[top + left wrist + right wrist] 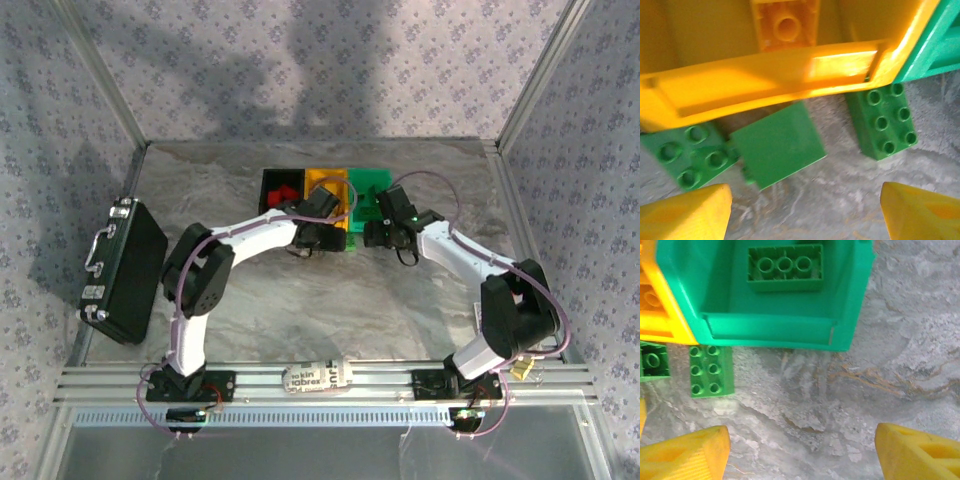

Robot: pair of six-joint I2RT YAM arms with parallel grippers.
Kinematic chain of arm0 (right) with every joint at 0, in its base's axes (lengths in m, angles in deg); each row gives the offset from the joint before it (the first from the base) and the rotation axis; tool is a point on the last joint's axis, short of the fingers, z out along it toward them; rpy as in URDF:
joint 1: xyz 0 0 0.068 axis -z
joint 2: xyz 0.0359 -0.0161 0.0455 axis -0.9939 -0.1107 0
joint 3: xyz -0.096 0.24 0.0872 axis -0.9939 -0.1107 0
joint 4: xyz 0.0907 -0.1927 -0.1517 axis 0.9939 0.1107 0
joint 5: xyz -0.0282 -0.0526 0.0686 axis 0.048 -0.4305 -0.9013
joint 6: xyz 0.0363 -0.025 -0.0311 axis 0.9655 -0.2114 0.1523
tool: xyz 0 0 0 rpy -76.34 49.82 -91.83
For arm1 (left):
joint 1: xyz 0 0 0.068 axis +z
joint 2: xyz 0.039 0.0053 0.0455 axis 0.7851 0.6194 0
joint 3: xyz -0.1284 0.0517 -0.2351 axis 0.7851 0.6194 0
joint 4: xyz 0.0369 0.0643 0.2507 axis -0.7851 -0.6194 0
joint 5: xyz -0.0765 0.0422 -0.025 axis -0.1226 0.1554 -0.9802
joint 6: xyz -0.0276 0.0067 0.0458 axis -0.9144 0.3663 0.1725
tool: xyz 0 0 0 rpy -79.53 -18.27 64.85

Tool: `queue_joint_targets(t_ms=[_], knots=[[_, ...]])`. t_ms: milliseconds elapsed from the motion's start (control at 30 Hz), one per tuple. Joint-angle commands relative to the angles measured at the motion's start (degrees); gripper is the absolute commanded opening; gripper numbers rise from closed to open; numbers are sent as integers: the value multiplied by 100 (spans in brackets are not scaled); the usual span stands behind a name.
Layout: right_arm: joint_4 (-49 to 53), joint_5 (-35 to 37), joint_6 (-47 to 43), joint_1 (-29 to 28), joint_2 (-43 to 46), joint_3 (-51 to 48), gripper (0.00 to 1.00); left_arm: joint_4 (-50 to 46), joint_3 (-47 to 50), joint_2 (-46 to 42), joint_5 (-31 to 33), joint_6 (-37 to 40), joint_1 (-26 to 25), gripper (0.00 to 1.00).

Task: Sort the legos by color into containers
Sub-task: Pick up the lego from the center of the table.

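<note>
Left gripper (802, 215): I see it spread wide and empty above green legos (777, 142) lying on the table (840, 200), close against the near wall of the orange bin (765, 85). Right gripper (802, 455): likewise agape and empty before the green bin (775, 332), which holds one green brick (785, 267). The row of containers (322, 180) stands toward the table's far edge.

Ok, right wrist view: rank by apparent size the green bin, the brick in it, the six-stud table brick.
1. green bin
2. brick in it
3. six-stud brick
</note>
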Motion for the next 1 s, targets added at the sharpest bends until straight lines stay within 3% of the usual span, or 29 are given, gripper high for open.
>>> queue_joint_targets(t_ms=[0, 500, 867, 967], knots=[[-174, -129, 125, 166, 344, -187, 78, -437, -439, 301, 229, -154, -81, 78], [-378, -427, 121, 554, 798, -730, 77, -1182, -1516, 1144, 777, -291, -130, 74], [-449, -452, 178, 572, 881, -899, 77, -1517, -1792, 1303, 956, -190, -155, 40], [-436, -469, 201, 557, 934, -918, 76, -1607, -1774, 1194, 1066, -151, -223, 35]])
